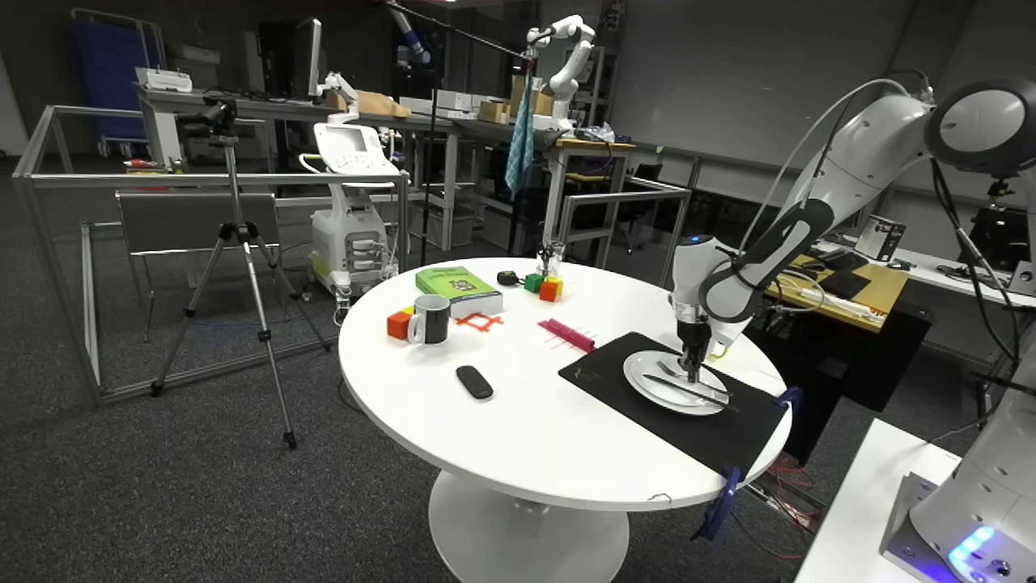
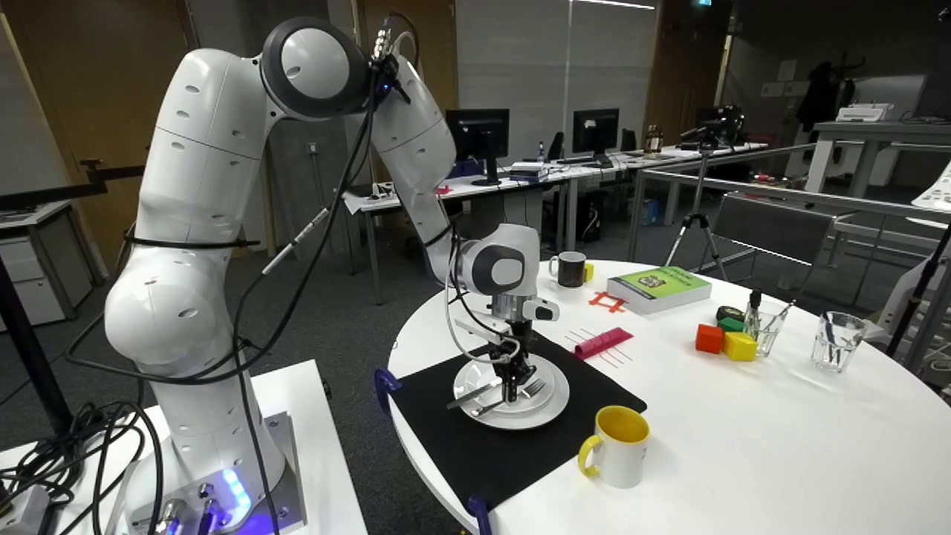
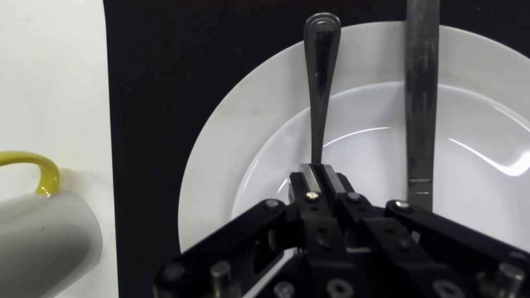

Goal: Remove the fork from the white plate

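Note:
The fork (image 3: 319,82) is slender grey metal and lies across the white plate (image 3: 223,136), its handle reaching over the rim in the wrist view. The fork's tines (image 2: 533,387) show on the plate (image 2: 557,405) in an exterior view. My gripper (image 3: 316,166) points down over the plate, its fingertips closed to a narrow gap around the fork's neck. The gripper shows low at the plate in both exterior views (image 1: 694,379) (image 2: 511,400). The fork's part under the fingers is hidden in the wrist view. I cannot tell whether the fork is raised off the plate.
A knife (image 3: 421,103) lies on the plate beside the fork. The plate is on a black mat (image 2: 446,438) clamped to the round white table. A white mug with yellow handle (image 2: 622,453) stands near the mat. A pink cylinder (image 2: 603,342) lies past the mat.

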`<move>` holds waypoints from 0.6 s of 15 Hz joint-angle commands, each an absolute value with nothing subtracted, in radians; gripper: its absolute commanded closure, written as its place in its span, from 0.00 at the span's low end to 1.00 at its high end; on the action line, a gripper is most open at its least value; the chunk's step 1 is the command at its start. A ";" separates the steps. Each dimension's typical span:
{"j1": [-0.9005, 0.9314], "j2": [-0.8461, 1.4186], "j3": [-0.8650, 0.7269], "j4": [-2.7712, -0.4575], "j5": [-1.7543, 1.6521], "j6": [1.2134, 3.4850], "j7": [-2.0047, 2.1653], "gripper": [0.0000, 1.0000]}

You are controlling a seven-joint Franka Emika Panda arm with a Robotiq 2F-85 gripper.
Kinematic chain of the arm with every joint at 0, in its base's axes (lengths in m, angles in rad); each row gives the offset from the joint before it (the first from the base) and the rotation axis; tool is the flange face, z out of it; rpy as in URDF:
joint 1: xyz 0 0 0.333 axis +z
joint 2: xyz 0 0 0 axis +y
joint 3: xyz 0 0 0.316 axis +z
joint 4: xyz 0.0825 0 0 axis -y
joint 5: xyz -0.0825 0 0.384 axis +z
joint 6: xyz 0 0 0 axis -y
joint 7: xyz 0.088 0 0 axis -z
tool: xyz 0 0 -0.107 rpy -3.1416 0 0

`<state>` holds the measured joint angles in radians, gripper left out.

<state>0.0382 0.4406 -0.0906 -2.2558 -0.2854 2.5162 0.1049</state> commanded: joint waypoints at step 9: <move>0.071 0.298 -0.117 -2.289 -0.354 2.470 0.134 0.99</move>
<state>0.0419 0.3857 -0.0974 -2.2550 -0.3124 2.5121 0.1049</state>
